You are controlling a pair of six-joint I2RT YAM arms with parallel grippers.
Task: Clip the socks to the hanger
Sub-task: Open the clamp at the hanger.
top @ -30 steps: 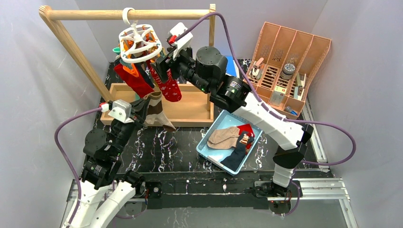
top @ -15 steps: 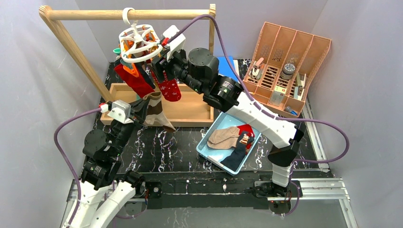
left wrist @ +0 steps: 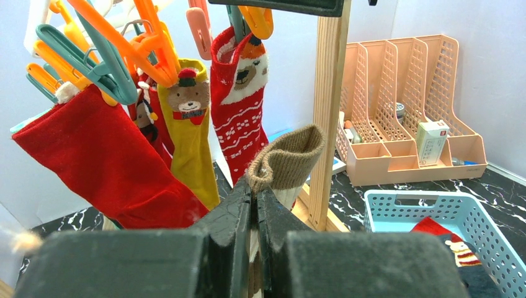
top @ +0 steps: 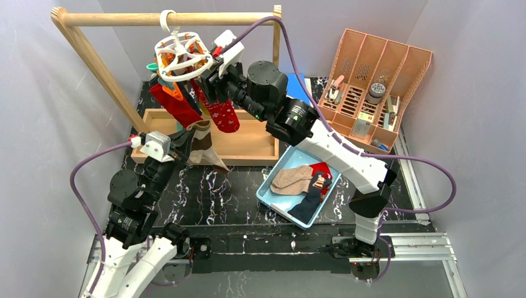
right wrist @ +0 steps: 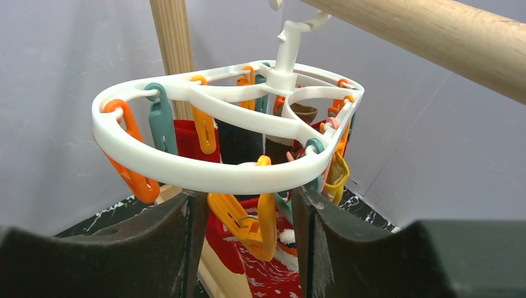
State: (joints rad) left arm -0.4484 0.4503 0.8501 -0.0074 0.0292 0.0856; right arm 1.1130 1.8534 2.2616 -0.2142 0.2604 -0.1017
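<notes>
The white ring hanger (top: 182, 53) hangs by its hook from the wooden rail, with orange and teal clips. Red, mustard and patterned red socks (left wrist: 239, 105) hang clipped to it. My left gripper (top: 186, 141) is shut on a tan-cuffed sock (left wrist: 288, 158) and holds it upright below the hanger, near the rail's post. My right gripper (right wrist: 247, 202) is open just under the hanger's rim (right wrist: 205, 174). Its fingers stand on either side of an orange clip (right wrist: 239, 226) holding a patterned red sock without touching it. More socks, tan (top: 291, 179), red and navy, lie in the blue basket (top: 271, 189).
The wooden rail frame (top: 167, 18) stands on a wooden tray base (top: 248, 146) at the back. A pink file organizer (top: 372, 87) holding small items stands at the back right. The blue basket sits right of centre on the black marbled table.
My right gripper has moved left and closer under the hanger's rim. The left arm and its sock have not moved.
</notes>
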